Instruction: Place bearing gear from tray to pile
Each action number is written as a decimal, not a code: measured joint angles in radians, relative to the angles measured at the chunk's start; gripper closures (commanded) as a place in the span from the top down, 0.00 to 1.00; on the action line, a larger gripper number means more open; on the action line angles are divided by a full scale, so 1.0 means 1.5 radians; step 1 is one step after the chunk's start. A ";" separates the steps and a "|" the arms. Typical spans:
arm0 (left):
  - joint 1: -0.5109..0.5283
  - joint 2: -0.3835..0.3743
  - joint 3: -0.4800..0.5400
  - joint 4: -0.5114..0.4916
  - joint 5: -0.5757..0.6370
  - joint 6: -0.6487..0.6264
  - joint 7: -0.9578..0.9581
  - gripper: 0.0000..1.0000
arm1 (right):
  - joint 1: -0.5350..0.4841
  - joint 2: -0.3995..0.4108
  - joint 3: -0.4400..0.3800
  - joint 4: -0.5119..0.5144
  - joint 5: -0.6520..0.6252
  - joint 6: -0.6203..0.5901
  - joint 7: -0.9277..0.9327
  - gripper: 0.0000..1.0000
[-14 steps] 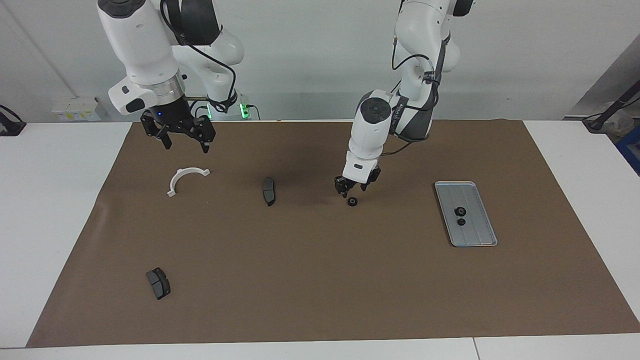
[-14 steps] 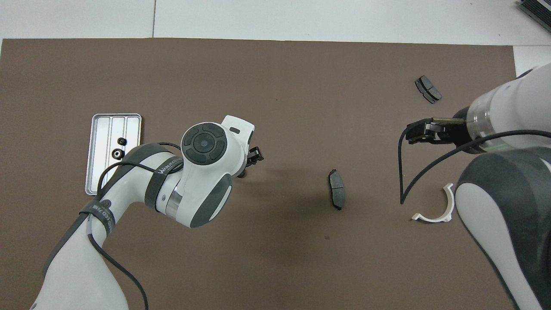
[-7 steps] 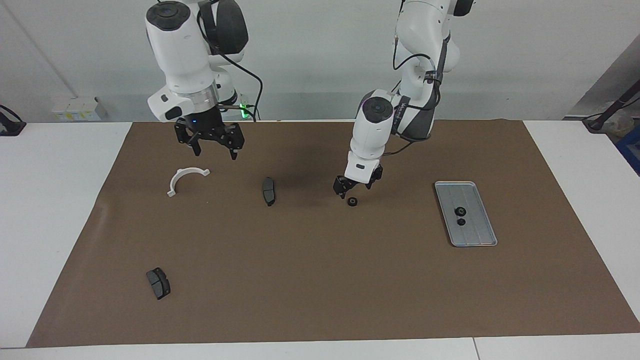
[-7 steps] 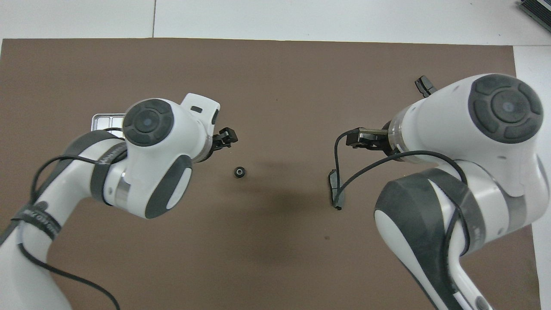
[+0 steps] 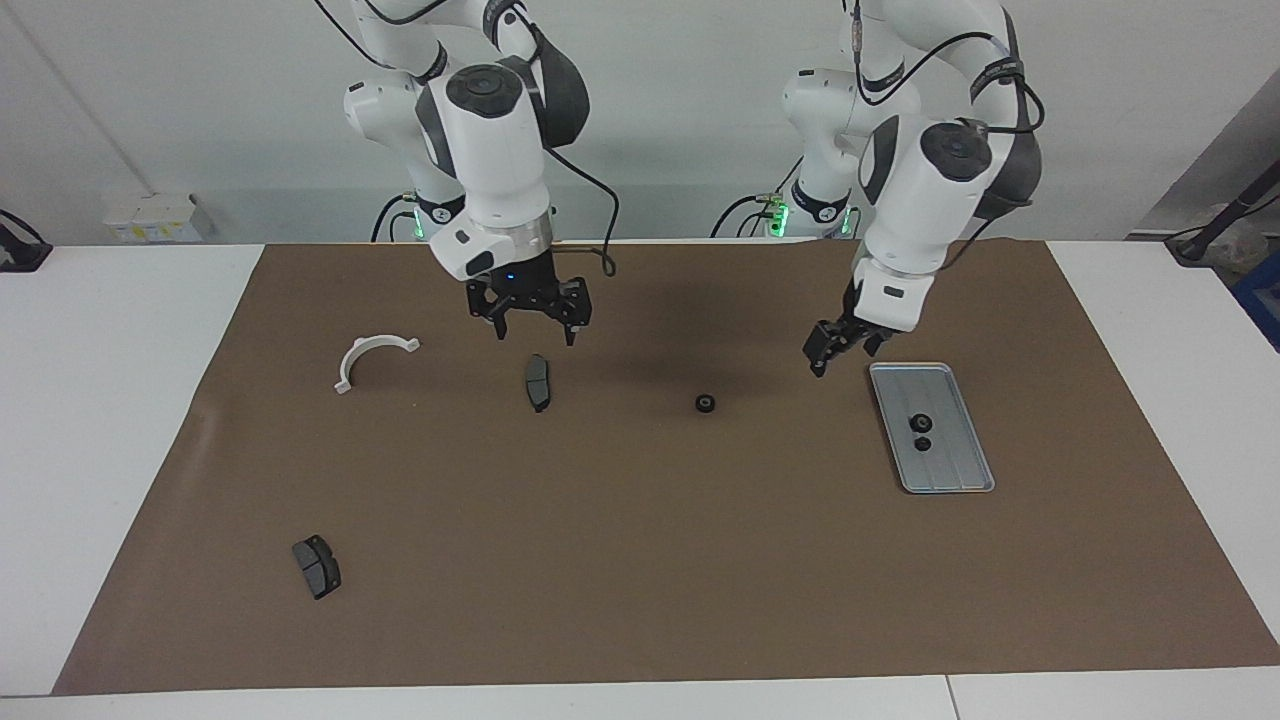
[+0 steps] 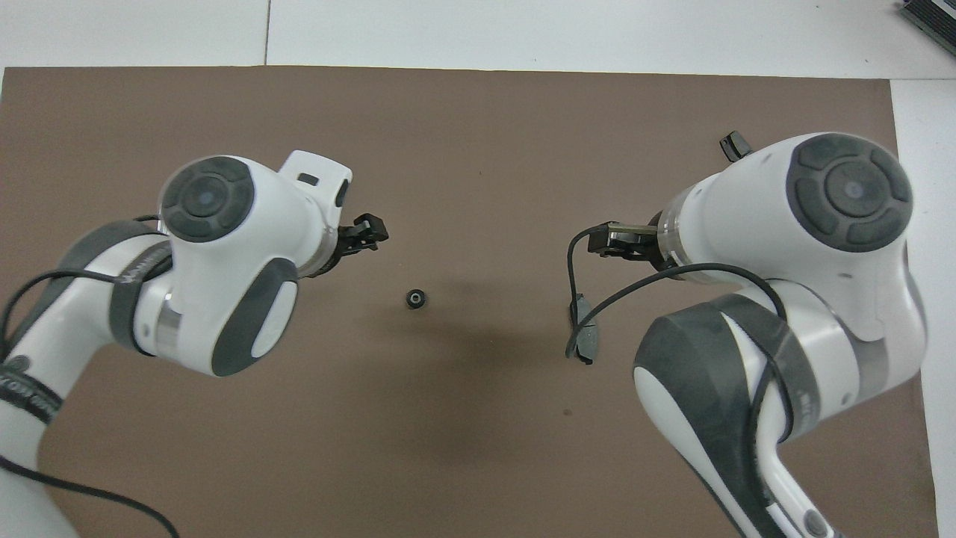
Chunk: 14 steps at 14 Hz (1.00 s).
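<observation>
Gear lies between the two grippers, on the mat

Gear (image 5: 705,403) sits alone on the brown mat (image 5: 640,560) in the facing view, between the tray (image 5: 960,470) and the nearer brake pad (image 5: 537,382) of the pile. Two more gears (image 5: 920,422) rest in the tray. Right gripper (image 5: 531,328) hangs over that pad with its fingers spread wide and nothing in them. Left gripper (image 5: 838,352) hangs just beside the tray's corner, holding nothing; whether its fingers are apart I cannot tell. The lone gear lies toward the left arm's end from the right gripper, roughly midway between the two. The white bracket (image 5: 372,358) and a second pad (image 5: 316,566) lie toward the right arm's end

From overhead, the gear (image 6: 416,298) shows clear on the surface between the left gripper (image 6: 367,233) and the right gripper (image 6: 609,240). Being round, it has no long axis to line up with. My guess is the right arm takes it next
</observation>
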 measured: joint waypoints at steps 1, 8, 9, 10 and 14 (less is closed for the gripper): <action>0.023 0.001 0.000 -0.001 0.000 0.000 0.033 1.00 | 0.010 0.016 0.000 0.008 0.000 0.012 0.004 1.00; 0.132 0.024 0.000 -0.030 0.000 0.034 0.211 1.00 | 0.073 0.126 0.000 0.049 -0.011 0.101 0.051 1.00; 0.132 0.035 0.000 -0.039 0.000 0.052 0.213 1.00 | 0.090 0.143 0.000 0.049 -0.035 0.117 0.078 1.00; 0.132 0.048 -0.002 -0.045 0.000 0.071 0.213 1.00 | 0.107 0.162 0.000 0.049 -0.063 0.138 0.106 1.00; 0.130 0.097 -0.009 -0.049 0.000 0.141 0.214 1.00 | 0.137 0.219 -0.001 0.053 -0.101 0.181 0.163 1.00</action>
